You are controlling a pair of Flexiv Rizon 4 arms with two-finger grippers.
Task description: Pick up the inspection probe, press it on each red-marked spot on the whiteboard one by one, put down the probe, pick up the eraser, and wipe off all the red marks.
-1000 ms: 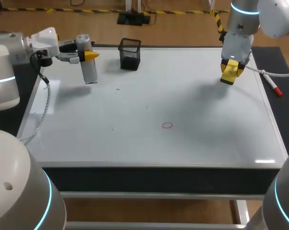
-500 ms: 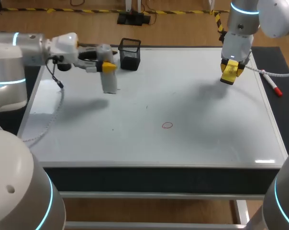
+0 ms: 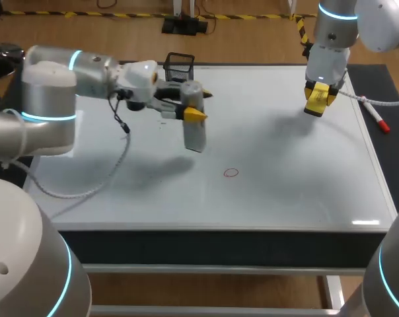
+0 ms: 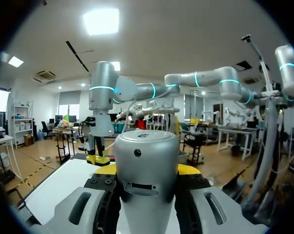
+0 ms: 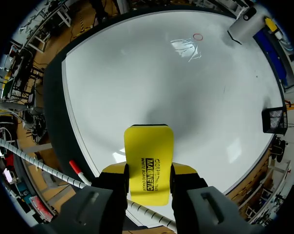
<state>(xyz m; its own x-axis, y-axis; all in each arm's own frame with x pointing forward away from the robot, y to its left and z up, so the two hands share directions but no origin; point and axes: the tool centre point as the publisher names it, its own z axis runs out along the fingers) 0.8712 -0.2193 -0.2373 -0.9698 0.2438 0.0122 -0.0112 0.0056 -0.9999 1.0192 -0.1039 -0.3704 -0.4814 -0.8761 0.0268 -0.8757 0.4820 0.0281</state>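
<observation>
Carried in from the upper left, the one probe (image 3: pixel 195 131) now hangs mid-frame, clenched in the left gripper (image 3: pixel 198 105) near the single red mark (image 3: pixel 231 173), while the right gripper (image 5: pixel 149 171) clasps one eraser (image 5: pixel 148 146) at upper right.

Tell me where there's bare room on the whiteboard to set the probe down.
Widest bare patch: the near strip of the whiteboard, between its front edge and the red mark. Also free: the right half between that mark and the right gripper holding the eraser. Crowded: the far left, with the holder and the left gripper holding the probe.
</observation>
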